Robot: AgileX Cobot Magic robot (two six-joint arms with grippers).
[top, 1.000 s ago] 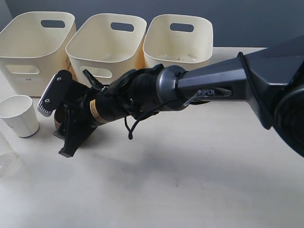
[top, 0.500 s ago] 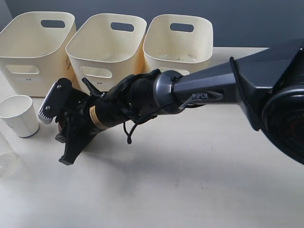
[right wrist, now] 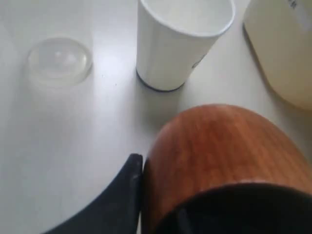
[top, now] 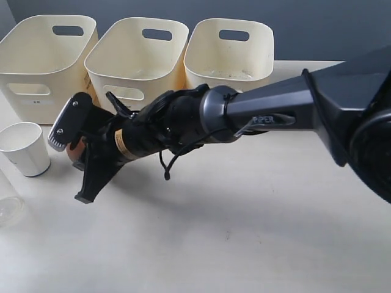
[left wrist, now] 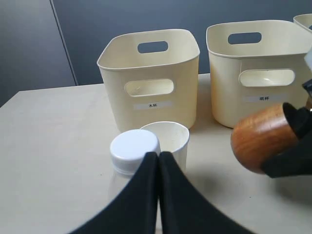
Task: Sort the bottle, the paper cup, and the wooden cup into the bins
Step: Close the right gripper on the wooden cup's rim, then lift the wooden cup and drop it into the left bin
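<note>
My right gripper [top: 77, 156] reaches across to the left side and is shut on the wooden cup [top: 76, 149], a brown barrel shape held tilted just in front of the bins. Up close, the wooden cup [right wrist: 219, 156] is pressed against one black finger [right wrist: 124, 192]. The white paper cup [top: 24, 148] stands left of it, and the clear bottle [top: 7, 204] shows at the left edge. My left gripper [left wrist: 158, 155] is shut and empty, just in front of the bottle's white cap [left wrist: 135, 150] and the paper cup [left wrist: 168, 141]. The wooden cup [left wrist: 261, 137] hangs to their right.
Three cream bins stand in a row at the back: left bin [top: 46, 61], middle bin [top: 137, 61], right bin [top: 229, 55]. The right arm's dark body [top: 275, 116] stretches across the table in front of them.
The right gripper dipped toward the table, then rose a little with the wooden cup in its grip. The paper cup and bottle have not moved.
</note>
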